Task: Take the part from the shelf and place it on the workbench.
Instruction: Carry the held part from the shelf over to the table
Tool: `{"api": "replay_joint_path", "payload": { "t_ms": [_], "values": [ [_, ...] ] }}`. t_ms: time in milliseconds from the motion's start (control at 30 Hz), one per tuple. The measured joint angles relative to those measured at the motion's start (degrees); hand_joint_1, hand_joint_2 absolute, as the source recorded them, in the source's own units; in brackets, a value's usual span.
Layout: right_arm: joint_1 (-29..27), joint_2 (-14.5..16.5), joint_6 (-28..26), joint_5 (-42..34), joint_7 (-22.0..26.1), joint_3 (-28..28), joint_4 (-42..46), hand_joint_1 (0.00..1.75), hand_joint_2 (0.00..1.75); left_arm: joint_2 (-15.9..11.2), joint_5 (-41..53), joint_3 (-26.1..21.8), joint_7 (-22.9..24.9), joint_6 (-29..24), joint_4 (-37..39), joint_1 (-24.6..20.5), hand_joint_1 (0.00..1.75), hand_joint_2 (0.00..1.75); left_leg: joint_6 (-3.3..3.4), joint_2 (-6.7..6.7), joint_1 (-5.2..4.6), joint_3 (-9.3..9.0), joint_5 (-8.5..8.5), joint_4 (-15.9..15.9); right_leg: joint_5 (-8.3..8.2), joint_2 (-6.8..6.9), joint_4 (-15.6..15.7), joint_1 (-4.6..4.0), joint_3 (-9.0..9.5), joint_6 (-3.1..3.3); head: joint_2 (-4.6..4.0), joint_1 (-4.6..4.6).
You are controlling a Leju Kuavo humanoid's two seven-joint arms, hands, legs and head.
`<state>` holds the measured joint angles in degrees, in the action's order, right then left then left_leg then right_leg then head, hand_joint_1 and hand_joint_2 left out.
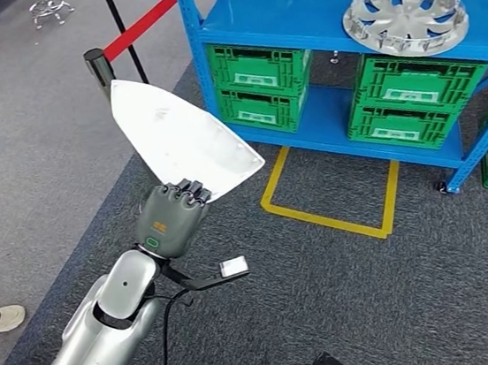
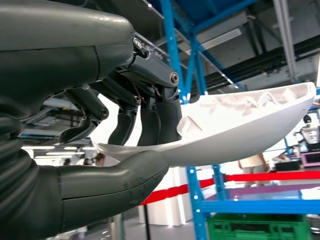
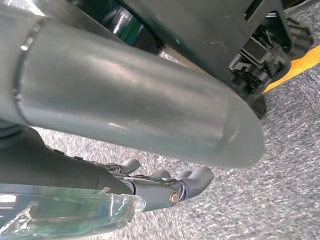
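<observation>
Grey carpet floor point(image 1: 404, 305) lies under me, and the blue metal shelf point(image 1: 315, 13) serves as my landmark. My left robot hand point(image 1: 168, 217) is out in front of that shelf, on its near side and toward its left post, and it grasps the white, flat, roughly triangular plastic part point(image 1: 179, 137) by one edge. In the left wrist view my dark fingers point(image 2: 151, 122) press on the ribbed inner face of the part point(image 2: 241, 125) while the thick grey thumb point(image 2: 113, 185) bears against the smooth outer face, so the part is pinched between them and held clear of the floor, apart from the shelf.

On the shelf's upper board rests a silver spoked wheel cover point(image 1: 405, 16), toward its right end. Below that board, green slotted plastic crates point(image 1: 259, 83) sit stacked on the lower board. A yellow taped rectangle point(image 1: 331, 203) marks the floor just in front of the shelf, and a red barrier tape point(image 1: 141, 24) runs off to the shelf's left.

My right robot hand point(image 3: 166, 185) hangs near the floor with its fingers extended, open and empty (the view is close).
</observation>
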<state>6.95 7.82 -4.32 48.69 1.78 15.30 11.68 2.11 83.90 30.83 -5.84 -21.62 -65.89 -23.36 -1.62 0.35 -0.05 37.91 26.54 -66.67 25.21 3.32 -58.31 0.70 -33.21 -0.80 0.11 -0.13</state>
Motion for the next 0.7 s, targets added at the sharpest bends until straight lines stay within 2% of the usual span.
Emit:
{"api": "replay_joint_path", "payload": {
  "t_ms": [67,100,133,167,200,267,333,367,400,433,467,500,567,600,633,700],
  "values": [
    [0.07,0.00,-0.05,0.01,-0.01,0.00,0.01,0.00,0.00,0.14,0.01,-0.01,0.00,0.00,-0.22,-0.19,1.75,1.75,0.52,2.46,-0.53,-4.19,-2.14,7.10,-0.05,1.12,-0.04,-0.34,-0.04,-0.28,0.00,0.02],
    [0.07,0.00,-0.07,0.02,-0.01,0.00,0.02,0.00,0.00,0.21,0.01,-0.02,0.00,0.00,-0.34,-0.28,1.75,1.75,0.77,3.33,-0.79,-5.20,-2.39,9.16,-0.10,1.67,-0.06,-0.49,-0.09,-0.51,0.00,0.03],
    [0.05,0.00,-0.07,0.03,-0.01,0.00,0.02,0.00,0.00,0.27,0.01,-0.02,0.01,0.01,-0.42,-0.31,1.75,1.75,1.01,3.45,-1.02,-5.44,-2.32,10.07,-0.18,2.29,-0.04,-0.60,-0.14,-0.79,0.00,0.06],
    [0.05,0.01,-0.07,0.07,-0.01,0.00,0.02,0.00,0.00,0.29,0.01,-0.03,0.02,0.01,-0.46,-0.29,1.75,1.75,1.36,2.84,-1.08,-5.21,-2.42,10.38,-0.25,2.94,-0.01,-0.58,-0.14,-1.10,0.00,0.07],
    [0.06,0.01,-0.08,0.15,-0.02,0.00,0.03,0.00,0.00,0.28,0.02,-0.03,0.03,0.02,-0.48,-0.24,1.75,1.75,1.74,2.16,-1.03,-5.06,-2.60,10.61,-0.06,2.98,-0.17,-0.48,-0.29,-1.43,0.00,0.07],
    [0.06,0.02,-0.16,0.49,-0.06,-0.01,0.07,0.00,0.00,0.35,0.05,-0.06,0.06,0.04,-0.51,-0.24,1.75,1.75,2.54,0.80,-0.85,-4.86,-3.11,10.94,1.83,0.76,-2.80,-0.28,-1.52,-1.95,0.00,0.14],
    [-0.04,0.02,-0.26,0.97,-0.26,-0.02,0.08,0.00,0.00,0.56,0.12,-0.07,0.08,0.19,-0.52,-0.29,1.75,1.75,3.06,-0.50,-0.79,-4.60,-3.44,11.00,5.50,-2.31,-9.85,-0.23,-4.64,-2.12,0.00,0.25],
    [-0.11,0.02,-0.27,1.22,-0.40,-0.02,0.08,0.00,0.00,0.65,0.15,-0.06,0.09,0.32,-0.52,-0.25,1.75,1.75,3.23,-1.20,-0.86,-4.45,-3.57,10.99,6.98,-2.92,-13.60,-0.25,-6.34,-2.14,0.00,0.27],
    [-0.16,0.02,-0.28,1.44,-0.53,-0.03,0.08,0.00,0.00,0.68,0.19,-0.05,0.09,0.47,-0.51,-0.18,1.75,1.75,3.32,-1.96,-0.93,-4.32,-3.68,10.98,7.61,-3.18,-16.06,-0.27,-7.47,-2.13,0.00,0.26],
    [-0.17,0.02,-0.28,1.66,-0.63,-0.03,0.08,0.00,0.00,0.69,0.22,-0.04,0.09,0.61,-0.51,-0.12,1.75,1.75,3.33,-2.75,-0.98,-4.24,-3.80,10.96,7.12,-3.27,-16.33,-0.27,-7.58,-2.10,0.00,0.26],
    [-0.14,0.02,-0.30,1.85,-0.69,-0.04,0.08,0.00,0.00,0.69,0.23,-0.04,0.09,0.73,-0.51,-0.08,1.75,1.75,3.28,-3.56,-0.98,-4.21,-3.91,10.92,5.62,-3.45,-14.32,-0.25,-6.55,-2.05,0.00,0.25],
    [-0.09,0.01,-0.33,2.02,-0.75,-0.04,0.09,0.00,0.00,0.72,0.25,-0.04,0.09,0.80,-0.51,-0.10,1.75,1.75,3.17,-4.36,-0.94,-4.19,-3.99,10.84,3.57,-4.01,-10.62,-0.18,-4.64,-2.00,0.00,0.26],
    [0.02,-0.02,-0.39,2.26,-0.85,-0.05,0.10,0.00,0.00,0.86,0.26,-0.04,0.12,0.90,-0.52,-0.30,1.75,1.75,2.82,-5.73,-0.93,-3.81,-4.11,10.37,1.11,-6.51,-3.35,0.17,-0.86,-1.96,0.00,0.22],
    [0.07,-0.02,-0.38,2.35,-0.87,-0.08,0.10,0.00,0.00,0.96,0.27,-0.04,0.14,0.94,-0.53,-0.42,1.75,1.75,2.56,-6.32,-0.87,-3.40,-4.27,10.13,0.83,-7.45,-1.40,0.28,0.13,-1.93,0.00,0.20],
    [0.09,-0.02,-0.33,2.44,-0.89,-0.13,0.10,0.00,0.00,1.03,0.27,-0.04,0.15,0.98,-0.53,-0.51,1.75,1.75,2.24,-6.88,-0.78,-2.94,-4.48,9.97,1.05,-7.88,-0.73,0.29,0.44,-1.83,0.01,0.20],
    [0.14,0.04,-0.12,2.61,-0.92,-0.26,0.11,0.00,0.00,1.03,0.27,-0.05,0.17,1.08,-0.53,-0.53,1.75,1.75,1.61,-7.70,-0.59,-2.27,-4.82,9.89,0.84,-6.82,-0.55,0.29,0.38,-1.35,0.01,0.22]
  ]
}}
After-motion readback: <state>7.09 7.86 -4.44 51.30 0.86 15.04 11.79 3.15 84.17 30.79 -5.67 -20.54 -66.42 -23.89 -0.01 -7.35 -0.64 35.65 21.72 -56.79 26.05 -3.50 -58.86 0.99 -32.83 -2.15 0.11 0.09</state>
